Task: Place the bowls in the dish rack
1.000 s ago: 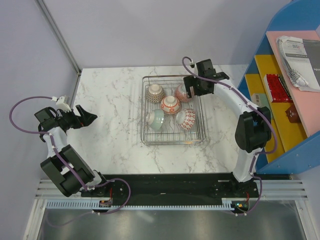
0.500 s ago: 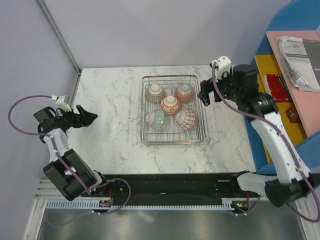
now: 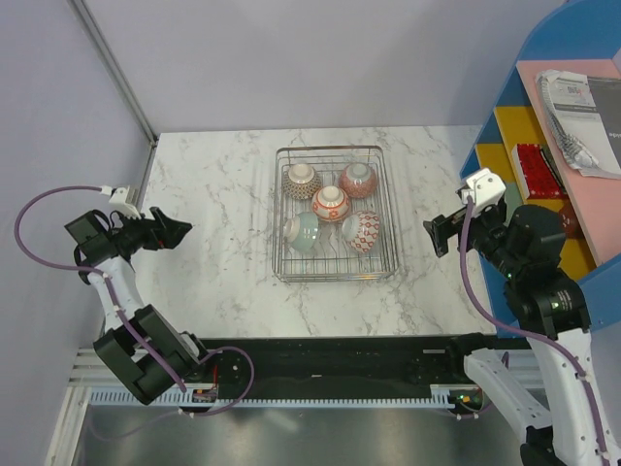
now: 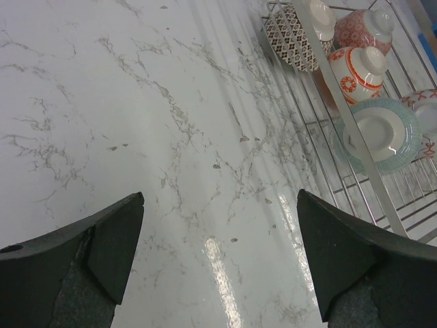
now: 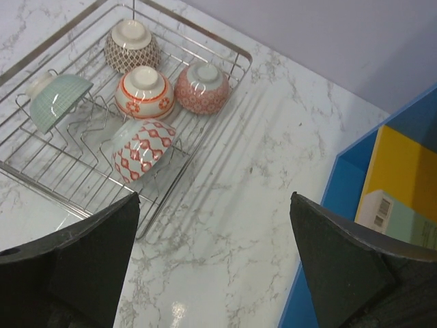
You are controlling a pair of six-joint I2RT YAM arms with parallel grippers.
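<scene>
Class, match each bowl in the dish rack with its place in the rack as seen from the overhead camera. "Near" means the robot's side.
Column A:
1. grey-black bowl
2. pale teal bowl
3. orange-and-white bowl
4. red diamond-patterned bowl

Column B, places in the dish rack:
a. middle
b. far left
c. near right
d. near left

Pairs: 1-b, 2-d, 3-a, 4-c.
</scene>
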